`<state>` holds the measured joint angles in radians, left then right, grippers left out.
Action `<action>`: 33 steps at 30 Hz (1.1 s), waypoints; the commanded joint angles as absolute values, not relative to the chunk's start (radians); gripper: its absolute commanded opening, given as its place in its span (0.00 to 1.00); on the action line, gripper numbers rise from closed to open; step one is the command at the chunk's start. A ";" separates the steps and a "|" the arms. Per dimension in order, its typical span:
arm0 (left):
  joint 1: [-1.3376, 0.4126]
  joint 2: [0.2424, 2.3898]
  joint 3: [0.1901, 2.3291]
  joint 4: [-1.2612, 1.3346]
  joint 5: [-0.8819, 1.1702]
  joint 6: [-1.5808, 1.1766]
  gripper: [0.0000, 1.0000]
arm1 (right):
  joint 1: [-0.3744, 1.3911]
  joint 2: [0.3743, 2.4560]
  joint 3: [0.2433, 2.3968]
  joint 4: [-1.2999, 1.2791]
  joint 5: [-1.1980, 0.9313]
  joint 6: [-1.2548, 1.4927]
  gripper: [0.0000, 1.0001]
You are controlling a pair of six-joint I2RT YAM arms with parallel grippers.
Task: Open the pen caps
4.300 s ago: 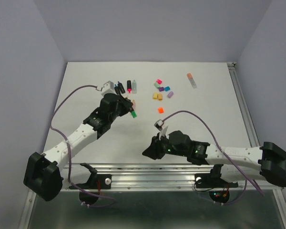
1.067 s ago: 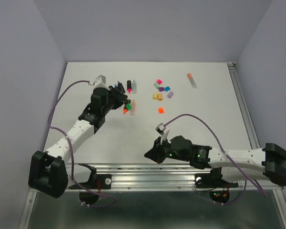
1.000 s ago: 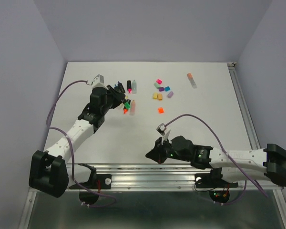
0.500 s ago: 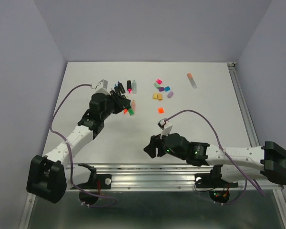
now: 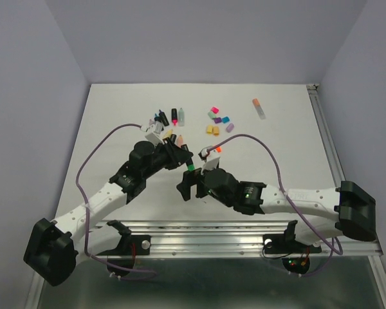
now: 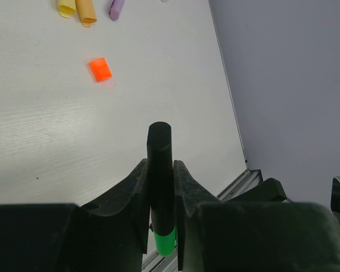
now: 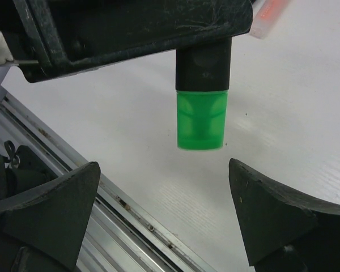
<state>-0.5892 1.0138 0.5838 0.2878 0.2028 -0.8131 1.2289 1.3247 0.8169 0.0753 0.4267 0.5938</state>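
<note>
Working down from the table (image 5: 116, 116): the other pens (image 5: 170, 117) lie bunched toward its far side, with the loose caps (image 5: 217, 120) scattered just right of them. Above the near half, my left gripper (image 6: 160, 181) is clamped tight on the black barrel of a pen (image 6: 160, 153), presenting it toward the right arm. My right gripper (image 7: 163, 170) stands spread wide and holds nothing, one finger on either side of the pen's green cap (image 7: 201, 120), touching neither.

I judge the pen light and rigid, and the cap a small, smooth, slightly tapered plastic stub, likely slippery and press-fitted. I'd close on the cap's flat sides near its middle, clear of the black collar, then pull straight along the barrel – an off-axis tug could twist the pen in the left grip.
</note>
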 commanded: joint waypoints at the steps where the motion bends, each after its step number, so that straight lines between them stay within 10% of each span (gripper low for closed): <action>1: -0.600 0.985 0.578 0.327 0.180 -0.813 0.00 | 1.226 1.354 0.903 0.081 0.506 0.587 1.00; 14: -0.609 0.946 0.557 0.325 0.189 -0.804 0.00 | 1.207 1.402 0.962 0.120 0.561 0.543 1.00; 33: -0.611 0.939 0.551 0.328 0.179 -0.810 0.00 | 1.135 1.465 1.022 0.103 0.390 0.555 0.53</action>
<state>-0.6075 0.9661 0.5625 0.2878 0.1806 -0.8135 1.1397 1.4742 0.9550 0.0742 0.4217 0.5522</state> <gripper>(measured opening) 0.273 0.585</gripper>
